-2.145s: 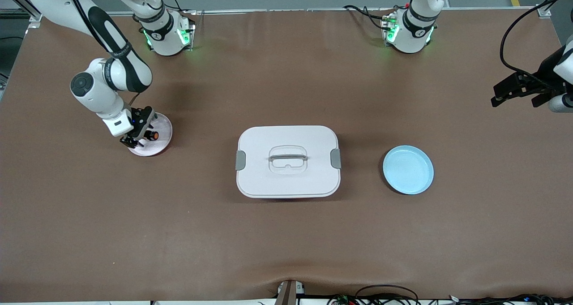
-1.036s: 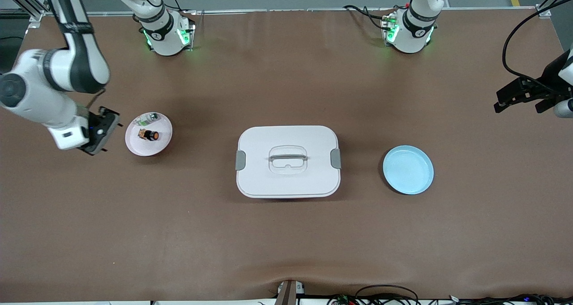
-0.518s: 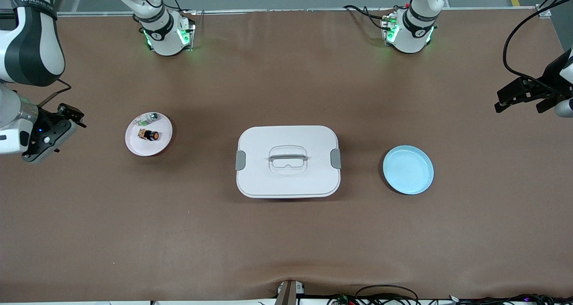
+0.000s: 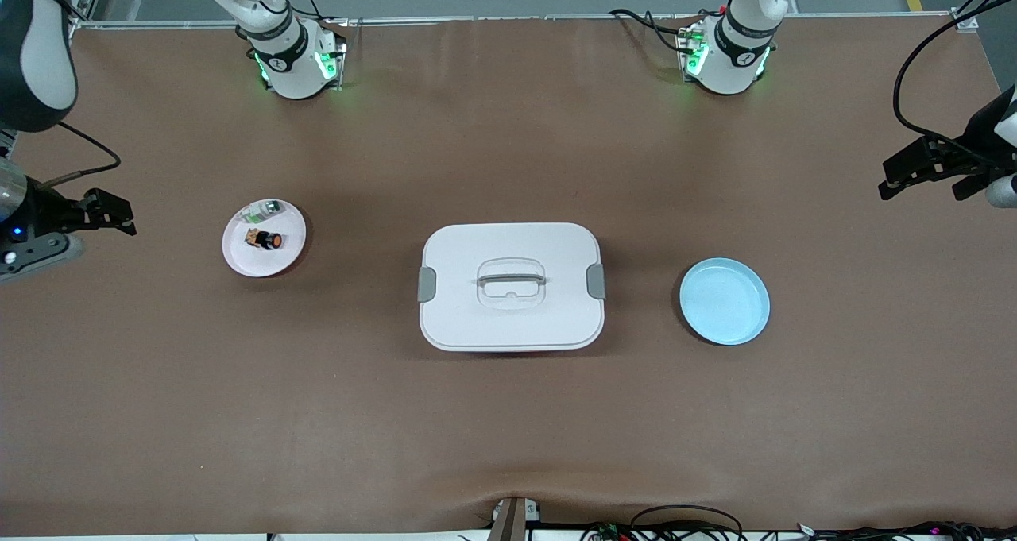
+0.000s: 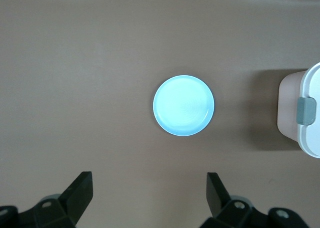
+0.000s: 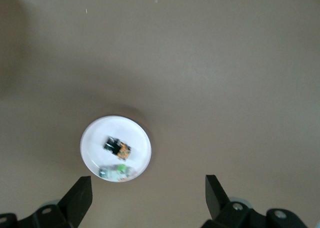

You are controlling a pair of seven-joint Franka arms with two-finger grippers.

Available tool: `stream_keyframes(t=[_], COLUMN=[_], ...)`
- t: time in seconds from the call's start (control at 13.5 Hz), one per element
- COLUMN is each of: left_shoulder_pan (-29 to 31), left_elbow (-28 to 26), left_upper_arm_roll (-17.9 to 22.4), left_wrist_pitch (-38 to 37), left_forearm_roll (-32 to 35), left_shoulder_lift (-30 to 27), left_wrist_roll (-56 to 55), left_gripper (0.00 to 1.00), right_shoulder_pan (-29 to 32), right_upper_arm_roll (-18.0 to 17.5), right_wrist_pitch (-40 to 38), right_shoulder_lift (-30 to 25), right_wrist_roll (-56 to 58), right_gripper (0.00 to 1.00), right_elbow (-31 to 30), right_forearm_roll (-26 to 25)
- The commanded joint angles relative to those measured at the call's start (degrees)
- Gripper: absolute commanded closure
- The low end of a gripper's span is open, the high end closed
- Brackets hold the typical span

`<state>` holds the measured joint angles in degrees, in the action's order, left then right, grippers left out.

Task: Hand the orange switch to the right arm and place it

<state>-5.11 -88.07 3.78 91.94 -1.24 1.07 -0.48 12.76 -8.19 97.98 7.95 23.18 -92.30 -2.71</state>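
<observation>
The white lidded box [image 4: 511, 286] sits at the centre of the brown table [image 4: 508, 430], its lid closed, a clear handle on top and a grey latch at each end. It is the item reaching nearest to the front camera. Toward the left arm's end of the table, level with the box, lies the light blue plate [image 4: 724, 300], which carries nothing; the left wrist view shows it [image 5: 183, 105] with one latch end of the box at the frame edge. Toward the right arm's end, slightly farther from the front camera, lies the white plate [image 4: 264, 238]. The orange switch [image 4: 269, 240] rests on this plate on its side, touched by neither gripper. Just beside it, on the same plate and farther from the camera, lies a small clear-and-green part [image 4: 265, 209]; whether the two touch cannot be judged, since the right wrist view is blurred. The right gripper [image 4: 103, 212] hangs over bare table at the right arm's end, fingers spread apart and holding nothing [image 6: 147, 200]. The left gripper [image 4: 922, 168] waits over the table edge at the left arm's end, its fingers likewise spread wide [image 5: 148, 200].
</observation>
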Motion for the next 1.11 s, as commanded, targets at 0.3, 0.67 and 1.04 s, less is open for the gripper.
stream_keyframes(t=[0.3,0.67,1.04], left_shoulder_pan=[-0.2,-0.1,-0.1], left_elbow=[1.2,1.2,1.2], left_upper_arm_roll=[-0.2,-0.2,-0.2], left_wrist_pitch=[-0.6,-0.6,-0.6], left_forearm_roll=[1.4,1.4,1.4], left_shoulder_lift=[0.4,0.4,0.4], left_wrist_roll=[0.2,0.4,0.4], left_gripper=[0.00,0.00,0.00], right_shoulder_pan=[0.8,0.9,1.7], right_upper_arm_roll=[-0.2,-0.2,-0.2], right_wrist_pitch=[-3.4,-5.7,-7.5], right_shoulder_lift=[0.8,1.4,1.2], right_wrist_roll=[-16.5,-16.4,-16.3], right_gripper=[0.00,0.00,0.00], right_elbow=[7.8,11.2,13.5], right_forearm_roll=[3.1,3.1,2.5])
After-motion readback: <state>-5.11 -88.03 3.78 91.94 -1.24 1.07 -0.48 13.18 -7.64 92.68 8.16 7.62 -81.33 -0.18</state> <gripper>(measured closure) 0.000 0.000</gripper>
